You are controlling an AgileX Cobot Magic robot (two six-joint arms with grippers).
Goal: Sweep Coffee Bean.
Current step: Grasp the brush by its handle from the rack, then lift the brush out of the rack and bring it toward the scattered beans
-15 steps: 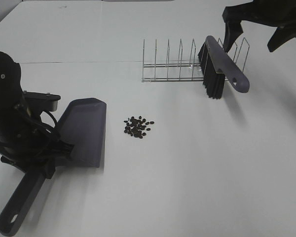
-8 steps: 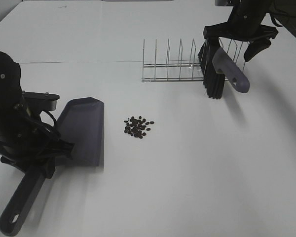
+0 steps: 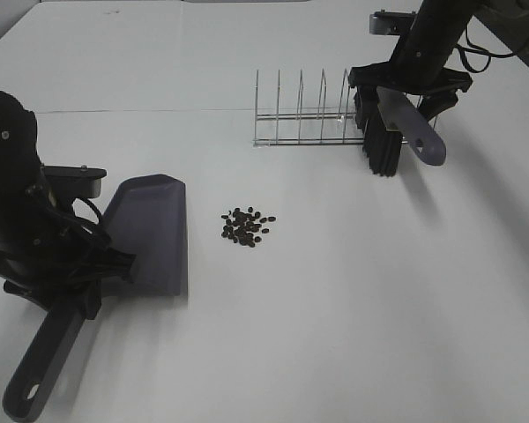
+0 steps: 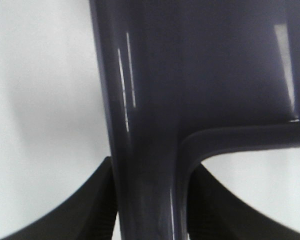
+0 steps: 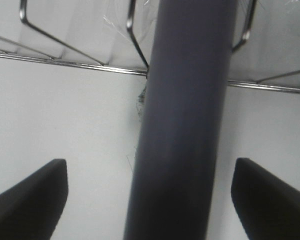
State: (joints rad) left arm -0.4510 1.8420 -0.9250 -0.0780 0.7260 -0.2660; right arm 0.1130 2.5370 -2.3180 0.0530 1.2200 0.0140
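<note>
The coffee beans (image 3: pixel 247 226) lie in a small pile on the white table (image 3: pixel 353 300). The grey-purple dustpan (image 3: pixel 150 233) lies left of the pile, its blade edge facing the beans. My left gripper (image 3: pixel 75 278) is shut on the dustpan's handle neck, which fills the left wrist view (image 4: pixel 145 150) between the fingers (image 4: pixel 85 205). The brush (image 3: pixel 412 123) leans on the wire rack (image 3: pixel 309 115), its black bristles (image 3: pixel 381 150) down on the table. My right gripper (image 3: pixel 406 88) is open and straddles the brush handle (image 5: pixel 185 125), its fingers (image 5: pixel 30 195) wide apart on either side.
The wire rack's prongs stand behind the beans and just beside the brush; its bars show in the right wrist view (image 5: pixel 65 57). The dustpan's long handle end (image 3: pixel 35 379) points toward the front left corner.
My right gripper has come down and leftward from the far right corner and now straddles the brush handle. The left arm and dustpan have barely shifted.
</note>
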